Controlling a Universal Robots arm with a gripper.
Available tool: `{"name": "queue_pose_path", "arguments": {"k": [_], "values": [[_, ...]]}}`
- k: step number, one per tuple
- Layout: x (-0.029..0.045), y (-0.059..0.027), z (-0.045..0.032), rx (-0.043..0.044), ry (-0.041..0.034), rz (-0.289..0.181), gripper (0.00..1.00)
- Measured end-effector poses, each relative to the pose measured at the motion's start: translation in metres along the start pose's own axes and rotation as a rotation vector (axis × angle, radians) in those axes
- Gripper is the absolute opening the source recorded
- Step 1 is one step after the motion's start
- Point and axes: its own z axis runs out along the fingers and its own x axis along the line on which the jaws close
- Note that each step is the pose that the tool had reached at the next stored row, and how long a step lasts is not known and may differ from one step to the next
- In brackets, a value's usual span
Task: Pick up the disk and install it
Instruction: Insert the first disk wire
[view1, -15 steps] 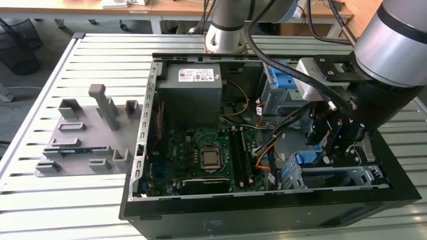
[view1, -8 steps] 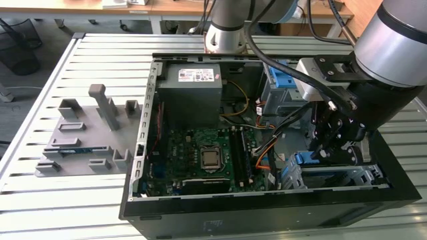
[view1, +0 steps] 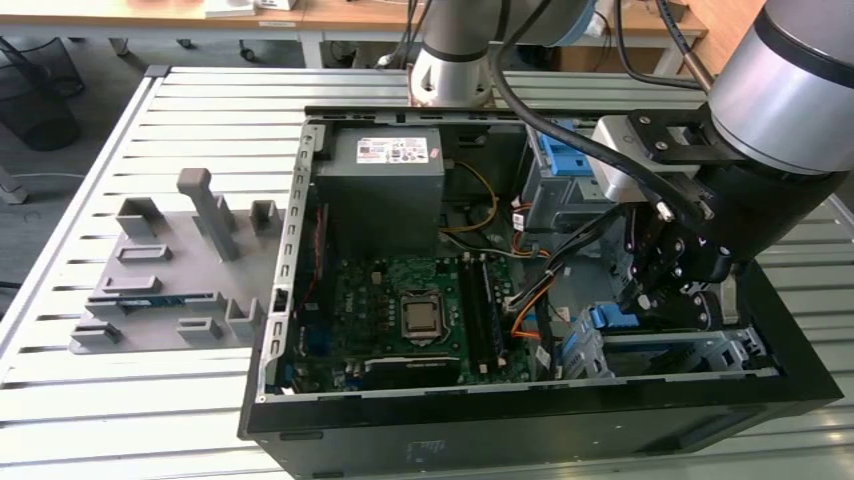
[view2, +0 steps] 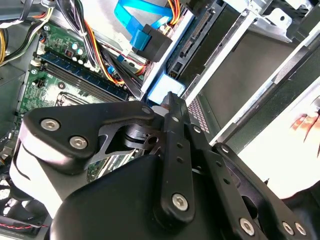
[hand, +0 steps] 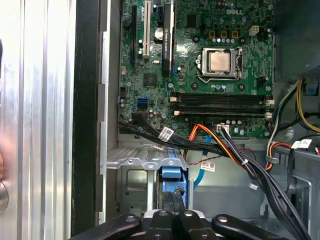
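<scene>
disk in its bay, gripper at its end

the disk (hand: 171, 172) sits slotted in the folded sheet-metal drive cage (hand: 130, 165) at the corner of the black computer case (view1: 534, 430), with only its smooth blue plastic carrier showing. the gripper (hand: 173, 197) reaches down past the bundled cables (hand: 225, 147) with its slim black fingers drawn together on the carrier's end, seemingly to seat it. i cannot tell whether they pinch it or merely press.

Bright even light, washed-out glare
</scene>
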Motion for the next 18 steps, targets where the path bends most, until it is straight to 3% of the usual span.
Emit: {"name": "queue_pose_path", "arguments": {"k": [12, 18], "values": [[0.0000, -0.0014, 0.0000, 0.0000, 0.0001, 0.000, 0.11], [-0.0001, -0.0236, 0.0000, -0.0005, 0.0001, 0.000, 0.11]]}}
